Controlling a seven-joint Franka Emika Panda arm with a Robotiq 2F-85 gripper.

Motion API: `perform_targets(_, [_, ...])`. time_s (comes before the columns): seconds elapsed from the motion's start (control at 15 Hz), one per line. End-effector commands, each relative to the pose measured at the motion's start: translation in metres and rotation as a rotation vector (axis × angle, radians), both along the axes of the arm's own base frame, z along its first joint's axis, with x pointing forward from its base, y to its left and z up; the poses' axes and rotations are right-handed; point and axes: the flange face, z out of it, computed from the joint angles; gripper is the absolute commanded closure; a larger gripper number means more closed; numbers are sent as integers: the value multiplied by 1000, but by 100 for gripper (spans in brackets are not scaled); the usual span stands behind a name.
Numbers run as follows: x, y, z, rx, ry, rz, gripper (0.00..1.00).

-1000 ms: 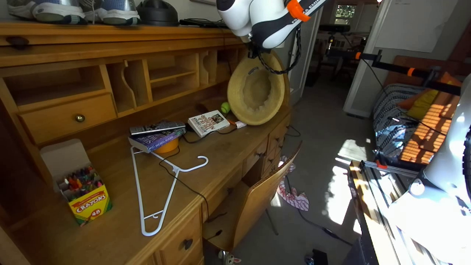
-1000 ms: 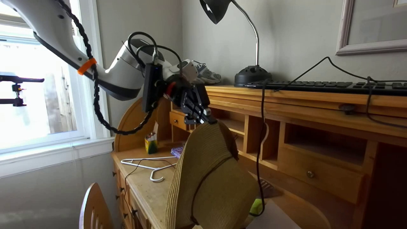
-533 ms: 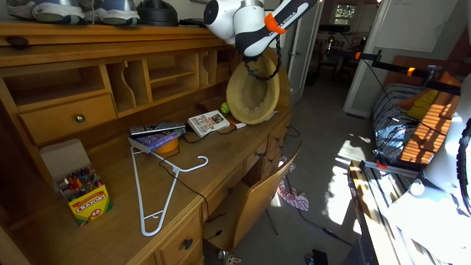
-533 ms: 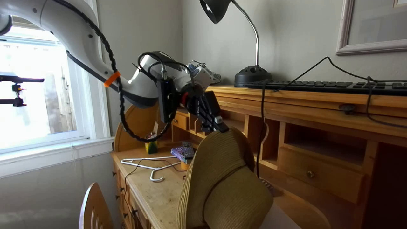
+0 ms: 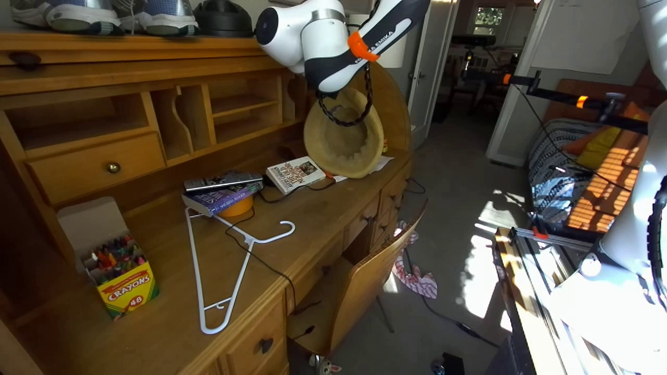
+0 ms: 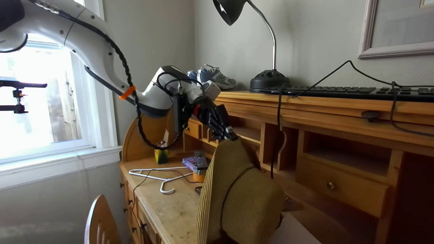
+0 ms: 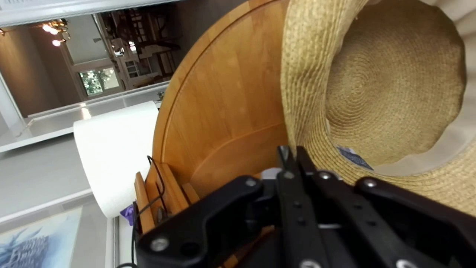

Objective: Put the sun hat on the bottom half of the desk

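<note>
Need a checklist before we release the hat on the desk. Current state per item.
1. Grip: ok. Gripper is shut on the sun hat by its brim.
2. Hat over the desk's writing surface: looks ok in an exterior view.
3. Hat lying flat: not ok. Brim is steeply tilted, crown opening facing sideways.
4. Lower brim touching the desk: cannot tell; no view settles contact.
5. Free room to lay it down right there: likely not ok. White book and white paper lie close by the brim.
6. Hat clear of the chair: ok, they stand apart.
</note>
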Motion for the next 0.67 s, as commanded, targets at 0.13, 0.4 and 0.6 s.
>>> perform_targets(0.13, [6, 46, -8, 148, 37, 74, 99])
perform_targets(0.4, [-1, 75, -24, 286, 77, 177, 99])
perform_targets(0.6, [-4, 94, -32, 381, 80, 243, 99])
